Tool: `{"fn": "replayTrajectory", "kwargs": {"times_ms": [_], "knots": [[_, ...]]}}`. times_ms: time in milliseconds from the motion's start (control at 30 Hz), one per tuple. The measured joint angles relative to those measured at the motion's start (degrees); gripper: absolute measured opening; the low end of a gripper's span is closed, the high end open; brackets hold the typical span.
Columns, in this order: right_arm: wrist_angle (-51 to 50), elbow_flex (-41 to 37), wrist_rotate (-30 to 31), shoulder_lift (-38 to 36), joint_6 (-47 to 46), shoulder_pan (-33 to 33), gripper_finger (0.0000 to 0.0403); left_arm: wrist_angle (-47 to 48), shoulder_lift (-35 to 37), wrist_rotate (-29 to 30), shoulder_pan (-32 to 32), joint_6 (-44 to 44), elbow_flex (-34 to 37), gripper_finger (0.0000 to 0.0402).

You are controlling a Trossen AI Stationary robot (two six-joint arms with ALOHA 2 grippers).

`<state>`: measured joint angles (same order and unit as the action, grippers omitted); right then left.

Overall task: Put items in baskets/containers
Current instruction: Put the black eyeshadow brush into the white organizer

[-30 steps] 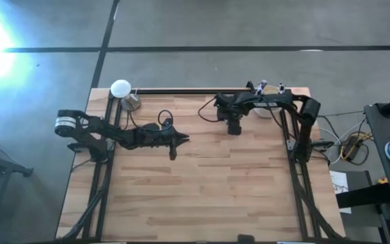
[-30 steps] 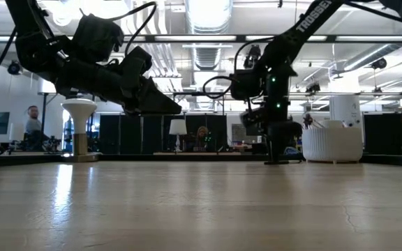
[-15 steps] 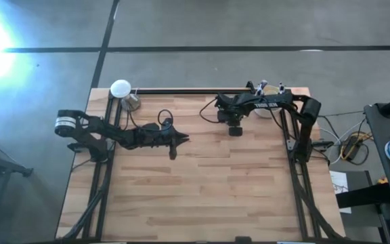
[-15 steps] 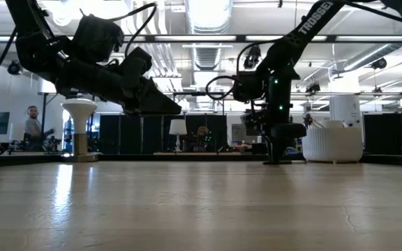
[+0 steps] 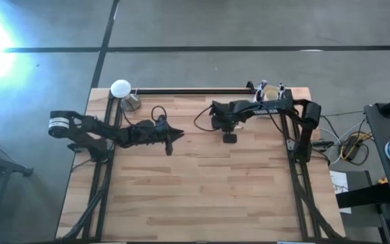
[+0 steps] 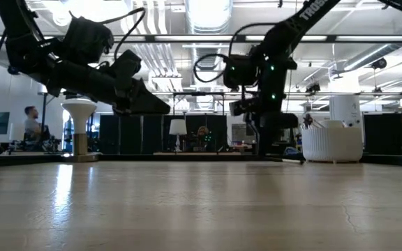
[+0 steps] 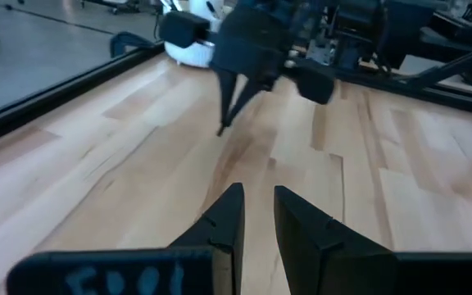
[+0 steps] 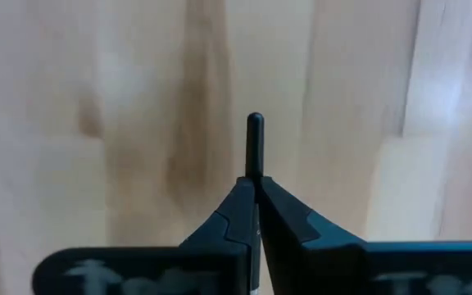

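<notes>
Now a thin dark brush point(image 8: 254, 147) is pinched between the closed fingers of the right gripper point(image 8: 255, 192), and its rounded end sticks out just past the fingertips, over the bare wooden table point(image 5: 202, 190). Behind this gripper, near the far right edge of the table, stands the cream-white cup point(image 6: 331, 143). Well apart on the other side hovers the left gripper point(image 7: 256, 215), holding nothing, with a narrow gap between its fingers.

Table point(image 5: 202, 196) front open; cup point(image 6: 332, 142), stand point(image 5: 131, 102) crowd back edge.
</notes>
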<state>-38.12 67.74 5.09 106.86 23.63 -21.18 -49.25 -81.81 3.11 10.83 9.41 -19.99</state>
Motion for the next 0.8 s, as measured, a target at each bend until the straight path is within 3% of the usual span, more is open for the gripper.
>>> {"fn": "replayTrajectory", "kwargs": {"times_ms": [167,433,700,800], "knots": [[0.82,2.17,-1.29,-0.08,-4.22,7.44,0.0008,0.18,3.15,0.66,0.09,-0.11,1.85,0.0061],[10.07,3.92,-1.42,0.12,-6.19,19.73,0.0008,-0.09,8.22,2.91,0.16,1.48,4.12,0.0061],[16.9,3.16,-1.59,0.12,-9.04,22.45,0.0008,0.33,10.7,2.86,0.16,2.33,5.73,0.0061],[22.59,2.95,-5.49,1.21,-10.18,22.57,0.0008,0.61,10.61,2.84,0.16,2.34,5.88,0.0061]]}}
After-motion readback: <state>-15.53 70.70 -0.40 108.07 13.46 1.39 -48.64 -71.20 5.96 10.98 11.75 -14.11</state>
